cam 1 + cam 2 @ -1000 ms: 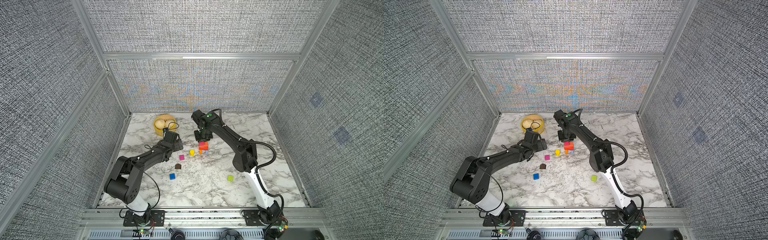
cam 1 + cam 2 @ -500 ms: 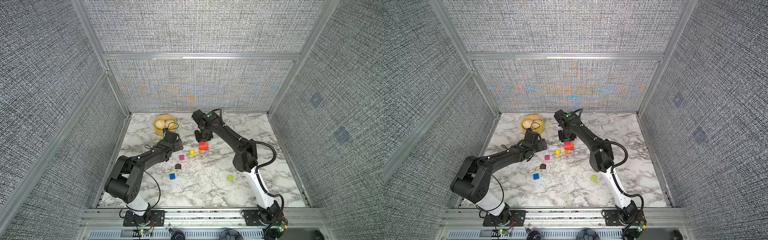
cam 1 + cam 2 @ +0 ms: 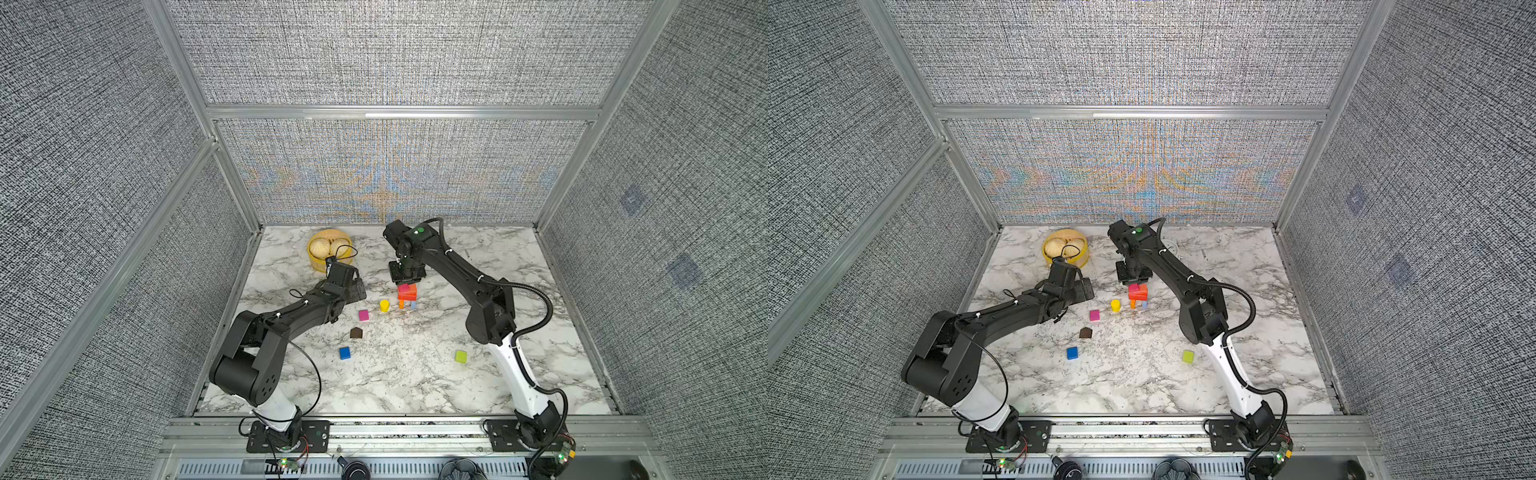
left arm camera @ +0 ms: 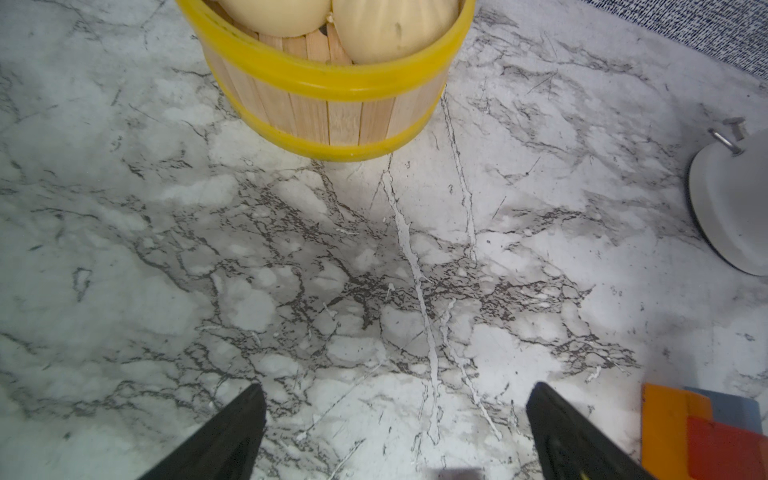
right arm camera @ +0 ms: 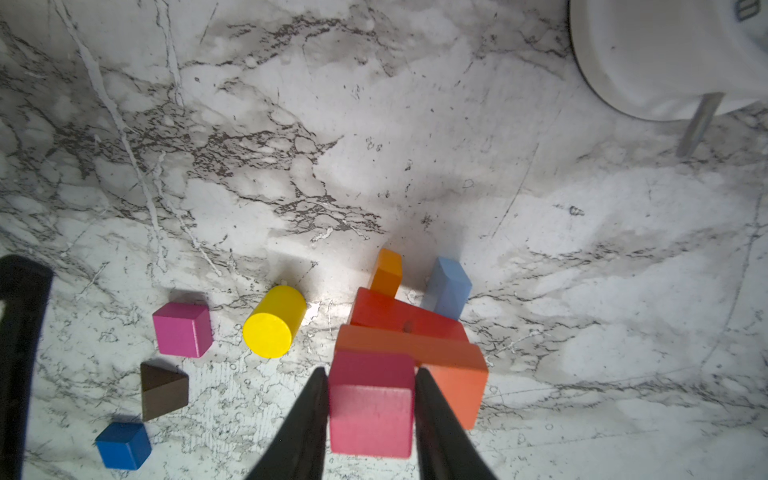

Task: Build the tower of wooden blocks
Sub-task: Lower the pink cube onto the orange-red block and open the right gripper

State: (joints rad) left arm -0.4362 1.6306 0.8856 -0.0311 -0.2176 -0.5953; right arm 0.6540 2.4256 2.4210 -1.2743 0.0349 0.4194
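The right hand (image 5: 370, 372) grips the pink cube (image 5: 372, 419) atop the tower (image 3: 406, 294); an off-centre release could topple it. The left hand (image 4: 397, 385) is open.

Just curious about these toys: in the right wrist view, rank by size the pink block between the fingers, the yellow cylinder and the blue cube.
1. pink block, though it sits nearest the camera
2. yellow cylinder
3. blue cube

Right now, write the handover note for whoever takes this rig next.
Left gripper: open, empty, over the table near the steamer basket.
Right gripper: shut on the pink cube atop the tower.
Done: orange leg, light-blue leg, red brick, orange brick.
Left: release the cube; stack magenta cube, yellow cylinder, brown house piece, blue cube, green cube, all loose on the table.
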